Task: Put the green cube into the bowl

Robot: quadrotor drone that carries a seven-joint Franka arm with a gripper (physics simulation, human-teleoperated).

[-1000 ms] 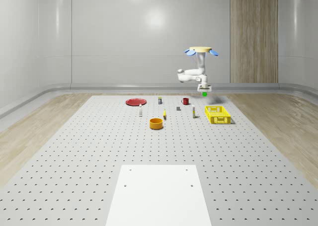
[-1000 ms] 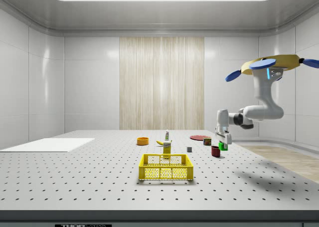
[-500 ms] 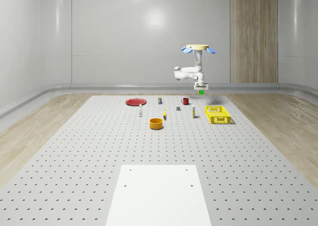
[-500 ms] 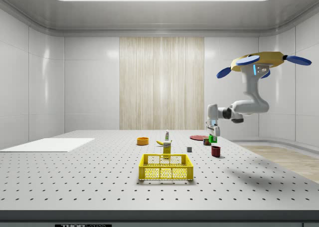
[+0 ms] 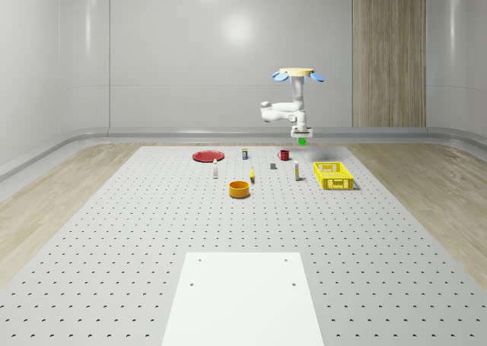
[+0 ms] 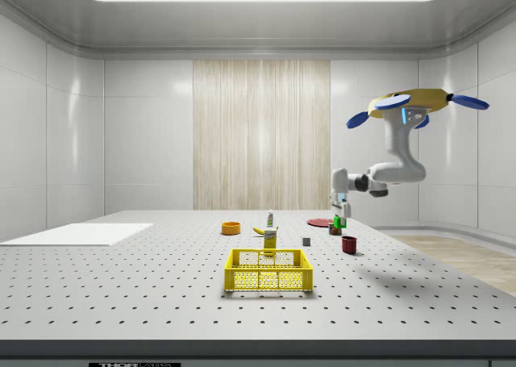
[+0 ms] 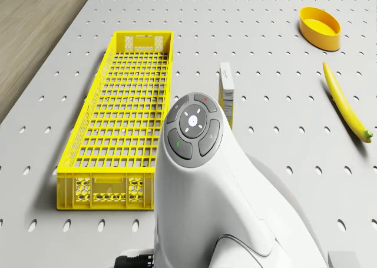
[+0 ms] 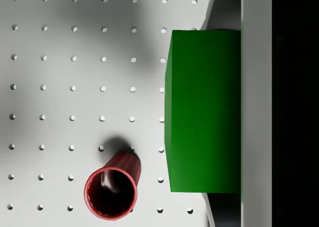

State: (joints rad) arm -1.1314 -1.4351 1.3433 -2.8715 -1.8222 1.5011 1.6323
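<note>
- Green cube point(image 8: 204, 110) clamped in the tool point(image 5: 302, 138), pressed flat against one finger point(image 8: 256, 107) in the wrist view; carried in the air, well above the desk point(image 5: 152, 232).
- In the whole-scene view, hanging above and just right of the red cup point(image 5: 284, 155), at the far part of the desk; in the side view, held at point(image 6: 342, 219) above the red cup point(image 6: 349, 244).
- Seen from the wrist, red cup point(image 8: 112, 189) standing upright on the perforated desk point(image 8: 75, 72) below, off to one side of the cube, open mouth up.
- Orange bowl point(image 5: 240, 188) resting on the desk nearer the camera and to the whole-scene view's left of the cube, well apart from it; seen also from the drone point(image 7: 320, 27).
- Drone point(image 5: 297, 74) hovering high over the far part of the desk, arm point(image 5: 281, 110) bent down and sideways beneath it, tool pointing downward.
- Yellow basket point(image 5: 333, 175) lying to the whole-scene view's right of the bowl; small upright box point(image 7: 226, 100) just beside it, banana point(image 7: 344, 103) right of the box and below the bowl in the drone view.
- Red plate point(image 5: 207, 157) lying at the far left; white sheet point(image 5: 243, 296) at the near edge of the desk.
</note>
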